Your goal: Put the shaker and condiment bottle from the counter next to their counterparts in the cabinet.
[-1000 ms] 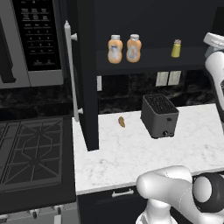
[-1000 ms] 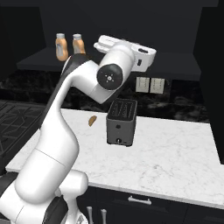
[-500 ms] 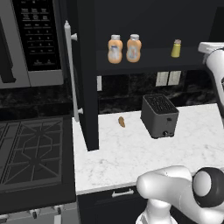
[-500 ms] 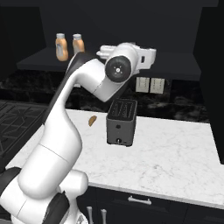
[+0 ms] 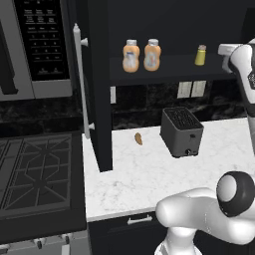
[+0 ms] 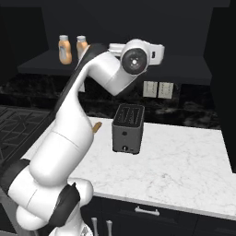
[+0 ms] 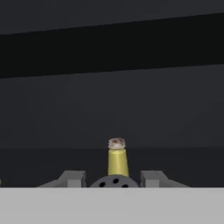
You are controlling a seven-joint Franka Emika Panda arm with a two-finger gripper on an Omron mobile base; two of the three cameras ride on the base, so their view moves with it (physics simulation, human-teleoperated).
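Presently, findings as follows.

Gripper [image 7: 115,183]: raised to shelf height at the right of the cabinet [image 5: 164,30]; the jaws are clamped on the shaker [image 7: 115,182], whose grey perforated cap sits between the two finger tips in the hand view.

Shaker, position: held in the air before the shelf, in line with the yellow-green shaker [image 7: 117,158] standing further back. Judged reason: it is being carried in to stand beside that counterpart.

Condiment bottle: two orange bottles [image 5: 131,56] stand just beside each other at the left of the shelf. Judged: that half of the task is done, though which one came from the counter I cannot tell.

Yellow-green shaker, shelf place: well apart from the bottles, toward the right end.

Counter [image 5: 149,182]: white marble with grey veining; bears a dark toaster [image 5: 182,131] and a small brown item [image 5: 138,139] near the cabinet door.

Room: black stove [image 5: 35,174] at left, steel microwave [image 5: 35,47] above it, dark backsplash with pale outlets [image 5: 191,89].
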